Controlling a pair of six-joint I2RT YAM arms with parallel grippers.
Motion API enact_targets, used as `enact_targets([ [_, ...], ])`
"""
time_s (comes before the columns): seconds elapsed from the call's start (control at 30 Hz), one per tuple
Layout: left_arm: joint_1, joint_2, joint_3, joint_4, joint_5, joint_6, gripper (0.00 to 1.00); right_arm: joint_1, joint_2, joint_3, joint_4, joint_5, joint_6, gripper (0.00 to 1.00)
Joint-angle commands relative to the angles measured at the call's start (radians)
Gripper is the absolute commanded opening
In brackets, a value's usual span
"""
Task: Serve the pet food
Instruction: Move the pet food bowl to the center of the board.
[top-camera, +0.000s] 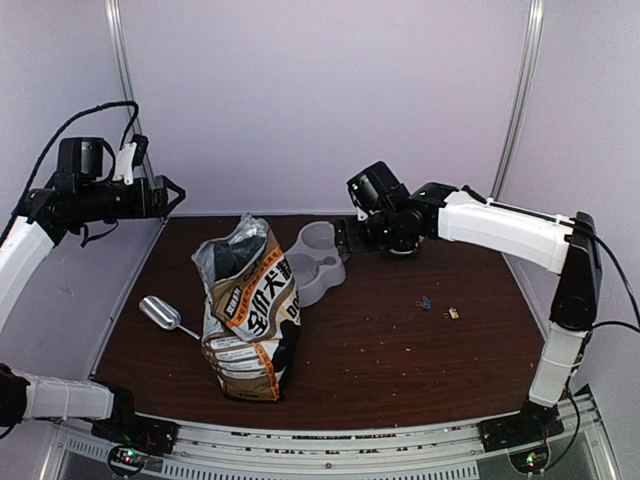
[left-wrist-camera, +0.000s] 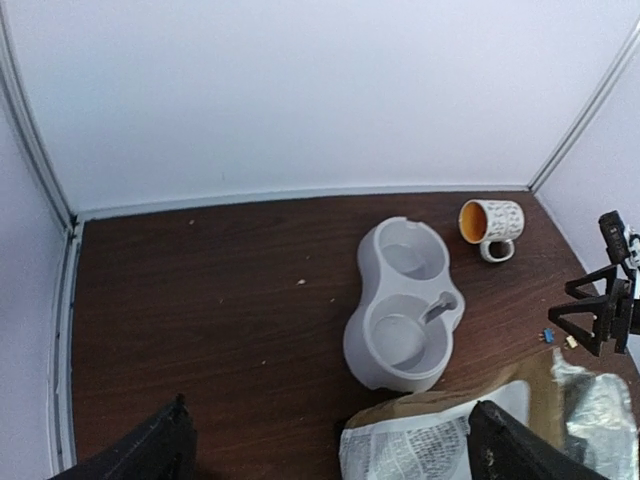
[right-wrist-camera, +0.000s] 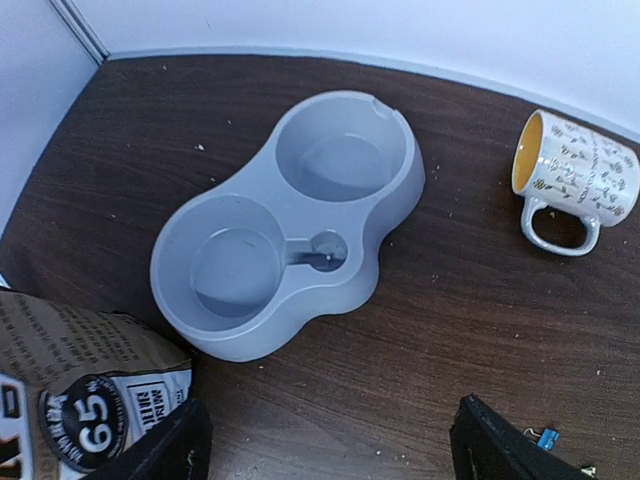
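The pet food is hidden; only tiny crumbs dot the dark table (top-camera: 400, 350). The printed paper bag (top-camera: 248, 310) stands upright at centre-left, its top crumpled open. Behind it lies the grey double bowl (top-camera: 318, 262), both wells empty in the right wrist view (right-wrist-camera: 290, 220). My left gripper (top-camera: 172, 195) hangs open, high over the table's far left, holding nothing; in its wrist view, the bowl (left-wrist-camera: 405, 300) and bag top (left-wrist-camera: 450, 440) lie ahead of its gripper (left-wrist-camera: 330, 460), to the right. My right gripper (top-camera: 345, 235) is open just right of the bowl, its gripper (right-wrist-camera: 330, 455) over bare wood.
A metal scoop (top-camera: 165, 315) lies left of the bag. A patterned mug (right-wrist-camera: 575, 180) with a yellow inside lies on its side right of the bowl. A blue clip (top-camera: 425, 302) and a small tan object (top-camera: 453, 313) sit at mid-right. Walls enclose the table.
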Motion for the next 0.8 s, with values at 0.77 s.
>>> enact_targets([
  [0.77, 0.105, -0.124, -0.306, 0.162, -0.081, 0.138, 0.98, 0.027, 0.572, 0.499, -0.265, 0.102, 0.135, 0.9],
])
